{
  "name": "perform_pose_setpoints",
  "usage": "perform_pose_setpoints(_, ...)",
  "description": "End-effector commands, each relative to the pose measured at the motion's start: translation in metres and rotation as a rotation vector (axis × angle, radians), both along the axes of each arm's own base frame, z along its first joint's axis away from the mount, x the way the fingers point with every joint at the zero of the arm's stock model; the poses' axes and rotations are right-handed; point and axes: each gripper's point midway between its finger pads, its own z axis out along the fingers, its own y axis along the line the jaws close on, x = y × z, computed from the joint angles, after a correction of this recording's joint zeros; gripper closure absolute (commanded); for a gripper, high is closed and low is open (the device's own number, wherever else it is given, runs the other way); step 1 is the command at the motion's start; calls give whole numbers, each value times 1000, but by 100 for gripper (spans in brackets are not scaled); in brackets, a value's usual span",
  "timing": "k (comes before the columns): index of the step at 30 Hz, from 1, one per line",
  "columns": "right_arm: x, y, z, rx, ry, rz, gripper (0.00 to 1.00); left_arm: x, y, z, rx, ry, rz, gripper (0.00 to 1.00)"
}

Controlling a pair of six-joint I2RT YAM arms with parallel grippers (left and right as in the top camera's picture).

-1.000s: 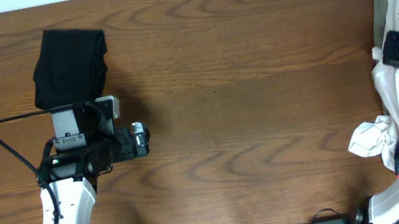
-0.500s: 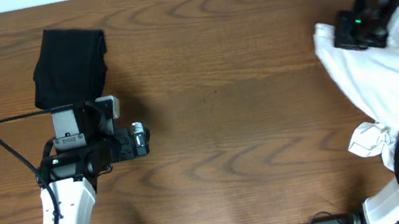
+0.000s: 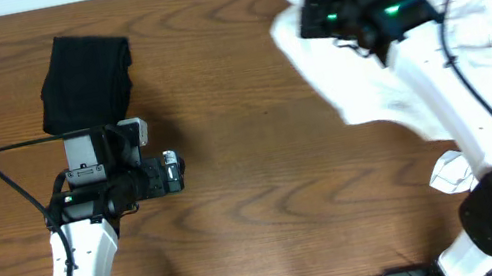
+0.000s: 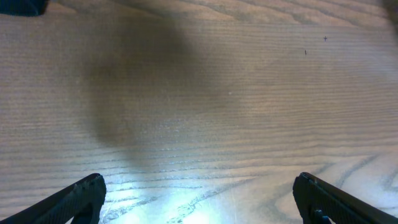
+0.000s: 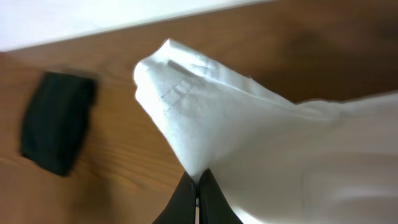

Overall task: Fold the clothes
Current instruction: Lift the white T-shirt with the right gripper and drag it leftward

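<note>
The right pincer (image 5: 198, 188), jaws closed to a slit on a fold of the white T-shirt (image 3: 374, 85), holds it lifted over the far right of the desk (image 3: 270, 215). The rest of the cloth trails back toward the right edge. The left pincer (image 4: 199, 208), jaws wide apart and empty, hovers low over bare wood near the folded black garment (image 3: 84, 80) at far left. Risks, as judged from here:
- The grip takes only a thin edge, so the shirt's weight may pull it free.
- A one-point hold may let the cloth land bunched rather than flat.
- A long sweep leftward could brush the black garment and undo its fold.
</note>
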Motion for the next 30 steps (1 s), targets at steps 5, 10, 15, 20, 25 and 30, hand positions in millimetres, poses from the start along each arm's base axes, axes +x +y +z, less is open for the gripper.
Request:
perform_pose_setpoints(5, 32, 87, -22, 59, -136, 51, 90, 4, -3, 6, -16, -11, -4, 2)
perform_pose_setpoints(10, 63, 127, -26, 146, -294, 87, 67, 4, -3, 6, -16, -11, -4, 2)
perform_pose_setpoints(15, 72, 131, -8, 206, -379, 172, 27, 4, -3, 6, -16, -11, -4, 2)
perform_pose_setpoints(20, 62, 84, 22, 113, -371, 199, 15, 4, -3, 6, -16, -11, -4, 2)
perform_pose_setpoints(25, 33, -8, 41, -76, -261, 122, 1, 4, -3, 6, -16, -11, -4, 2)
perform_pose_setpoints(30, -15, -100, 45, -188, -86, -16, 1, 4, -3, 6, -16, -10, -3, 2)
